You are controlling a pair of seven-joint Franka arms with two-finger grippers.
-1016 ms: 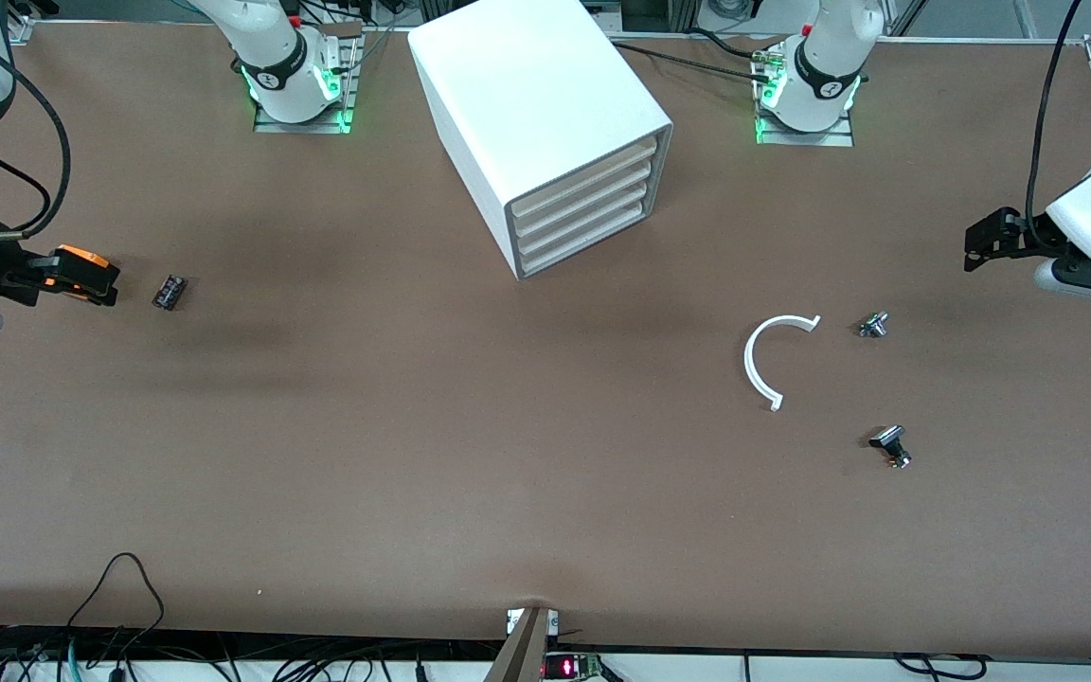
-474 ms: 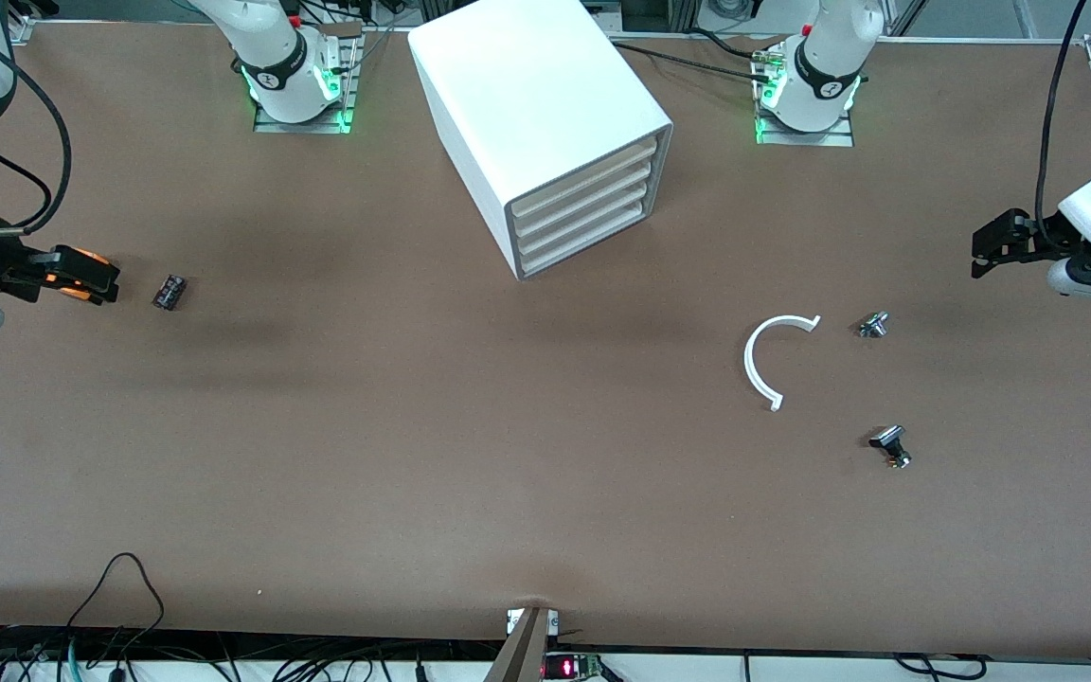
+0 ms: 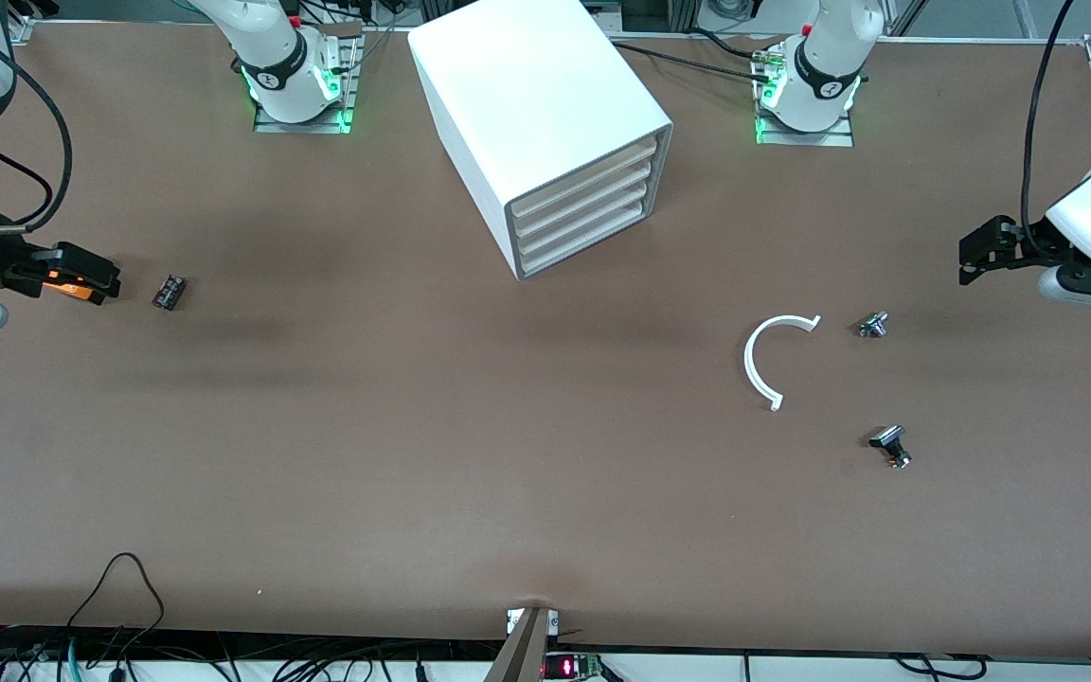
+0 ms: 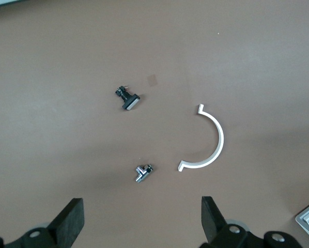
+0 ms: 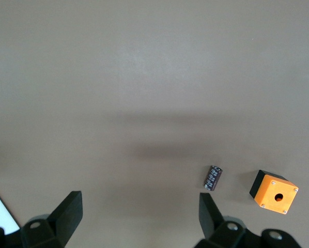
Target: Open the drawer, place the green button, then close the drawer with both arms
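Nothing of the task is done, going by how things lie: opening, placing and closing all remain.

Nearest the front edge of the table, toward the left arm's end, lies one black-capped metal-stemmed part (image 3: 889, 445). A little farther from the camera are one white half-ring (image 3: 760, 360) and, just beside its tip, one small silver fitting (image 3: 873, 325). No green-capped button shows in any view, so I cannot say where it is.

Toward the right arm's end lie one small dark cylinder (image 3: 169, 292) and, beside it and closer to that end edge, one orange box (image 5: 274, 192).

The left gripper (image 3: 974, 256) hovers over bare table near the left arm's end edge, its fingers spread wide and empty. The right gripper (image 3: 96, 279) hangs above the orange box at the other end edge, equally spread and holding nothing; the wrist view shows the box lying on the table, not between the fingers.

Farthest off, at the middle of the edge where the bases stand, is one white cabinet (image 3: 536, 95) with four drawers, all pushed in. The drawer (image 3: 583, 249) to be opened is the lowest, flush with the three above it.
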